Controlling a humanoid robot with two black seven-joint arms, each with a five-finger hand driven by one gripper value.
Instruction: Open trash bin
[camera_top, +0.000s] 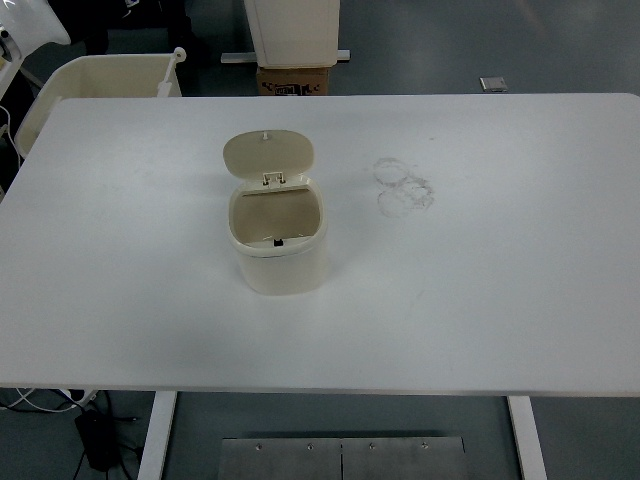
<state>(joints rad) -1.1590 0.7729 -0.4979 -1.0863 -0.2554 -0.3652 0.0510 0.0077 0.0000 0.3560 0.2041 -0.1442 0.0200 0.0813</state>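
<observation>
A small cream trash bin (285, 262) stands upright a little left of the middle of the white table (480, 300). Its lid (268, 158) is flipped up and back on the far-side hinge, so the inside shows, with nothing visible in it. Neither robot hand is in view. Only a white rounded piece (35, 20) shows at the top left corner, and I cannot tell what it is.
Faint ring-shaped scuff marks (404, 187) lie on the table right of the bin. Behind the table's far edge stand a cream tub (100, 75) at the left, a cardboard box (295, 79) and a white cabinet (293, 28).
</observation>
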